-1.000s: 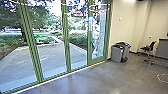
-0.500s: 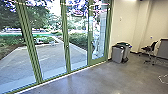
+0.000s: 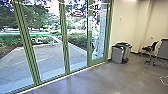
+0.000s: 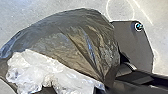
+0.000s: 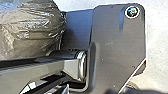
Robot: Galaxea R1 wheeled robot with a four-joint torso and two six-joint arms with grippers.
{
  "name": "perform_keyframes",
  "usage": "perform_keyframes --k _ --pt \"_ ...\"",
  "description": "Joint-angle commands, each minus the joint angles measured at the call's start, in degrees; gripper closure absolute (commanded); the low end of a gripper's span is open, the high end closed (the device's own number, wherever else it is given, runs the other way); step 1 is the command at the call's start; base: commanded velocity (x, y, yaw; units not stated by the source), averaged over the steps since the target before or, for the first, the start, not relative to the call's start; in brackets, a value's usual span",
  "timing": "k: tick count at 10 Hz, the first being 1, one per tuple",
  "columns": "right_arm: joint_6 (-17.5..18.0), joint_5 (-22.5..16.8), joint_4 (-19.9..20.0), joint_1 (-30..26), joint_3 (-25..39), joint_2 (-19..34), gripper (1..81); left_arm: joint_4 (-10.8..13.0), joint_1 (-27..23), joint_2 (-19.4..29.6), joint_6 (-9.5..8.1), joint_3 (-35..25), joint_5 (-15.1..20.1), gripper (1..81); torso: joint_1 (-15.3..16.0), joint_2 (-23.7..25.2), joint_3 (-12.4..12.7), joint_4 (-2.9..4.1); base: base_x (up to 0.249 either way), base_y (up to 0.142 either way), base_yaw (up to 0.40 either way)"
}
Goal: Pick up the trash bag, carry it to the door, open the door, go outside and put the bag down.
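A bulging dark trash bag [image 4: 75,37] is beside the robot's wide plate [image 5: 117,50].
White crumpled plastic [image 4: 32,67] covers part of it; I cannot tell either gripper's state. Gray bins [image 3: 117,55] stand near green-framed glass panels [image 3: 65,50].
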State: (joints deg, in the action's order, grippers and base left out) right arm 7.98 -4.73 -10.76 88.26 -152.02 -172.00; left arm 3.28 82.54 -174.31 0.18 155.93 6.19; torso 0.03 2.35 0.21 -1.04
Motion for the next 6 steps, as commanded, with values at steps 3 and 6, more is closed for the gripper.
perform_keyframes --k 3,6 --pt "-0.07 -3.27 -0.4 -2.86 0.15 -0.04 1.0 0.5 -3.66 -0.34 0.26 -0.19 3.04 81.1 -0.03 0.02 0.0 0.0 0.119 -0.082 0.0" --pt "-0.07 -3.18 -0.31 -2.86 0.15 -0.04 1.0 0.5 -3.66 -0.34 0.26 -0.1 3.12 81.1 -0.03 0.02 0.0 0.0 0.125 -0.1 0.0"
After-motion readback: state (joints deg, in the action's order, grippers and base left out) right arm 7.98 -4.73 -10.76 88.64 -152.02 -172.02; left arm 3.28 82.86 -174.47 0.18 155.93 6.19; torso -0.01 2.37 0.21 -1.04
